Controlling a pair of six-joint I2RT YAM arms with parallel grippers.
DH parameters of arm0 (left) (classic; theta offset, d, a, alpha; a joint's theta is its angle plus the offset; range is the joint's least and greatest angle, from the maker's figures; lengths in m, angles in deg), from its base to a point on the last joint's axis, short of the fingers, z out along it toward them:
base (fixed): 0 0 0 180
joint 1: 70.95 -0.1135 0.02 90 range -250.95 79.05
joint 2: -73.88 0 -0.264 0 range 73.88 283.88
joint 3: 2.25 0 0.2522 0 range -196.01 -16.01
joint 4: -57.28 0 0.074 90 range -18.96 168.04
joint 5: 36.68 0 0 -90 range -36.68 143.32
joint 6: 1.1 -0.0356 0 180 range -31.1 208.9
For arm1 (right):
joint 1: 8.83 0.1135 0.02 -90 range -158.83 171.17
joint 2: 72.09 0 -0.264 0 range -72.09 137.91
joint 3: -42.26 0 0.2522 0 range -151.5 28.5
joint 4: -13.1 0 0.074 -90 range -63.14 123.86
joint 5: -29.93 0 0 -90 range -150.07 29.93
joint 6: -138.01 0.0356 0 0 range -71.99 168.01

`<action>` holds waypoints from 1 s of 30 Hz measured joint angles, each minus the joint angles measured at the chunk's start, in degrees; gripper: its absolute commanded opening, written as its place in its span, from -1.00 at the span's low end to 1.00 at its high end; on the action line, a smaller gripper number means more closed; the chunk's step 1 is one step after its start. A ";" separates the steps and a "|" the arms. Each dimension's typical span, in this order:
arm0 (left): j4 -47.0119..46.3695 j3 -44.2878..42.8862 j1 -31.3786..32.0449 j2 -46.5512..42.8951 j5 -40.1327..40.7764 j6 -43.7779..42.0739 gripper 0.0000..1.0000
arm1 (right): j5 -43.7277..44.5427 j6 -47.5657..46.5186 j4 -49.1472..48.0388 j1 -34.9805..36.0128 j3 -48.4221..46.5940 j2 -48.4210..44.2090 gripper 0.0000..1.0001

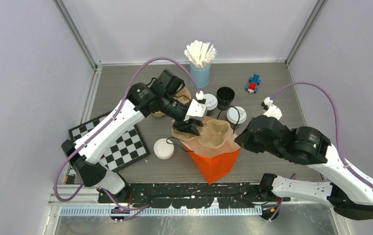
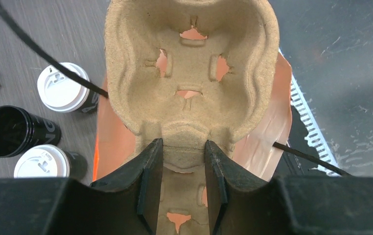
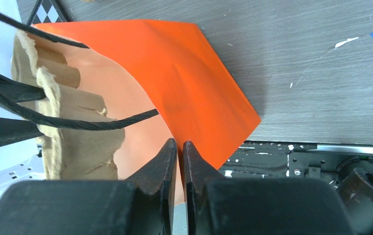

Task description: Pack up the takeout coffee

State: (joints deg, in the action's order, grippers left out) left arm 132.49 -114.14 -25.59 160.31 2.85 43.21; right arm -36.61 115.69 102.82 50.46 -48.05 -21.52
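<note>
Overhead view: the left gripper [image 1: 190,126] is reaching across the middle of the grey table [image 1: 272,73] and is clamping a brown pulp cup carrier [image 1: 216,133]. The carrier is tilting into the mouth of an orange paper bag [image 1: 217,165]. The right arm [image 1: 292,142] is leaning in at the bag's right edge, and its jaws are hidden beneath it here. The takeout coffee is standing outside the bag: two lidded black cups [image 1: 236,115] are waiting on the table just behind it, with an open black cup [image 1: 225,95] behind them. A white lid [image 1: 163,148] is lying left of the bag. A light-blue cup of stirrers [image 1: 200,73] is standing at the back, a small toy [image 1: 253,84] is sitting at the back right, and a checkerboard [image 1: 118,144] is lying at the left.

Left wrist view: the two black fingers are pressing on either side of the carrier's raised middle ridge, so the jaws are partly closed and gripping it firmly. The carrier's wells are holding nothing. The orange bag is showing beneath and around the carrier. The three cups are standing off to the left, apart from it.

Right wrist view: the right gripper [image 3: 179,152] is pinching the bag's wall at its open edge. Its jaws are almost fully closed, with only the thin paper between them. The carrier is sitting inside the bag's mouth at the left.
</note>
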 measured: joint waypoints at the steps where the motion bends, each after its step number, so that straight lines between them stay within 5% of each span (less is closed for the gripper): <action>1: 0.39 0.00 0.39 0.00 0.44 -0.68 -0.42 | 0.17 -0.66 -0.02 0.02 -0.15 -0.09 -0.71; 30: 2.99 -4.81 9.44 8.92 4.63 -22.32 -0.31 | -2.12 -12.31 -1.95 0.00 1.40 -5.27 -0.62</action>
State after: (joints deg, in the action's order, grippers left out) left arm 135.48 -118.95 -16.14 169.23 7.48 20.89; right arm -38.73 103.38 100.88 50.46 -46.65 -26.79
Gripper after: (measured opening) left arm 0.348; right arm 0.186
